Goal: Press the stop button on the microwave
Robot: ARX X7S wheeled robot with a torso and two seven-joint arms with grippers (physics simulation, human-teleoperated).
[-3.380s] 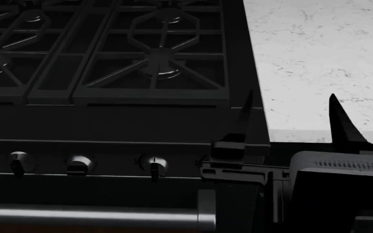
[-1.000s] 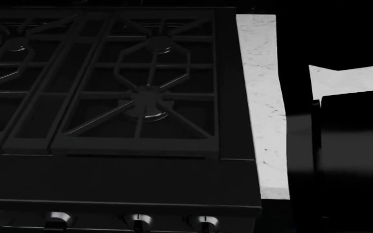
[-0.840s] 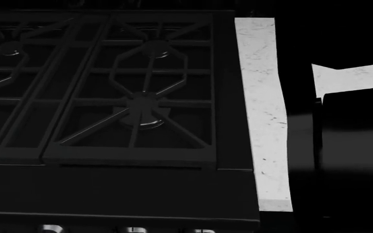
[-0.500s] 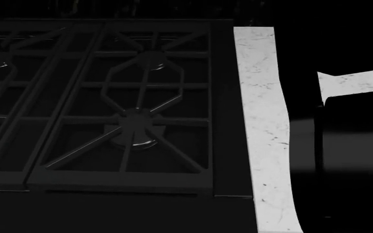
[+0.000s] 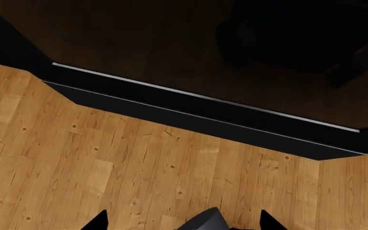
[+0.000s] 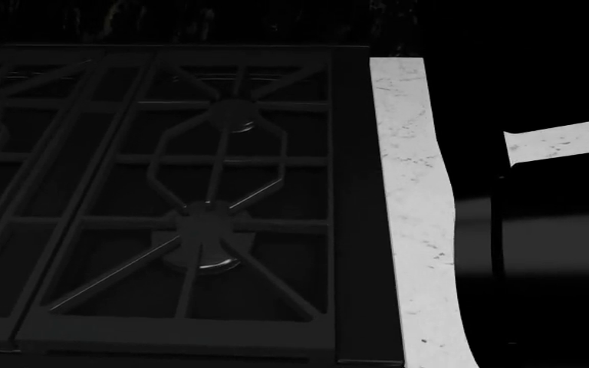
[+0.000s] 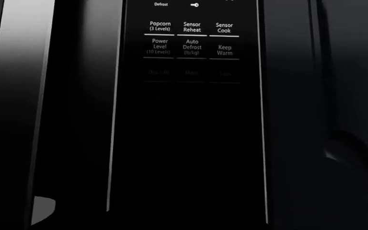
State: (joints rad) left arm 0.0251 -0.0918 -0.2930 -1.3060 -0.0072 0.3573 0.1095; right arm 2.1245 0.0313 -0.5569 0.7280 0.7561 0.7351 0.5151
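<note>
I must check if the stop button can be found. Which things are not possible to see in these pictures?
- Stop button: right wrist view, the control panel goes dark below the Keep Warm row.
- Right fingers: in no view.
- Left fingers: left wrist view, only tips above the picture's edge.
- Microwave body: head view, the stove grate and countertop show, dark beyond.

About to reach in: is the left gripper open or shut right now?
Open. In the left wrist view the left gripper shows two fingertips set wide apart over the wooden floor, holding nothing.
</note>
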